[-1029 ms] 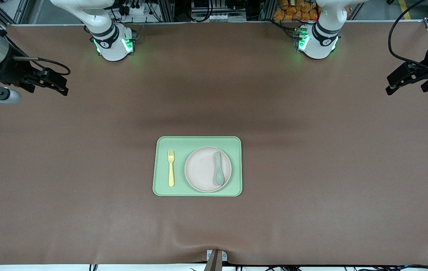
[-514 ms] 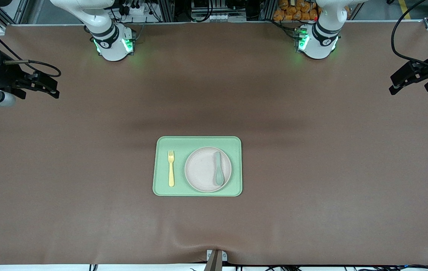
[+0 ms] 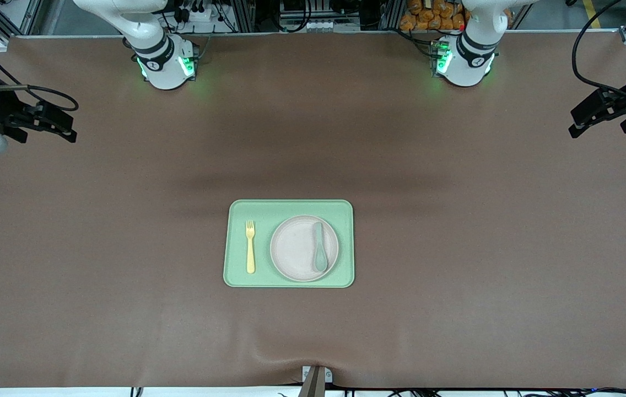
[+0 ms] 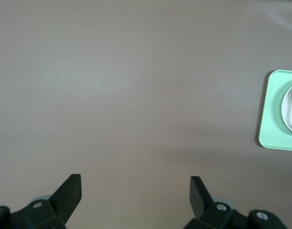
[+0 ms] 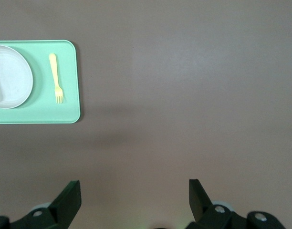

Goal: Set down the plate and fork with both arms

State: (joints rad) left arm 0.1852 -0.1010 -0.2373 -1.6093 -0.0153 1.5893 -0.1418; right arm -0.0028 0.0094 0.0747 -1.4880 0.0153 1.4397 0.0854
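Observation:
The pale speckled plate [image 3: 293,248] lies on the light green tray [image 3: 289,208] in the middle of the table, and the yellow fork [image 3: 250,247] lies on the tray beside it, toward the right arm's end. My right gripper [image 3: 68,128] hangs open and empty over bare table near the right arm's end. My left gripper [image 3: 576,124] hangs open and empty near the left arm's end. In the right wrist view the gripper [image 5: 134,186] stands well apart from the tray [image 5: 46,112], plate [image 5: 15,76] and fork [image 5: 56,78]. In the left wrist view the gripper [image 4: 135,183] is over bare mat, with the tray's edge [image 4: 272,114] to one side.
A grey-green spoon [image 3: 319,246] lies on the plate, along the side toward the left arm's end. Brown mat covers the whole table. Both arm bases [image 3: 164,63] [image 3: 464,60] stand at the table's edge farthest from the front camera.
The right gripper has drawn outward toward its end of the table, away from the tray. The left gripper has stayed almost still. Tray, plate, fork and spoon have not moved.

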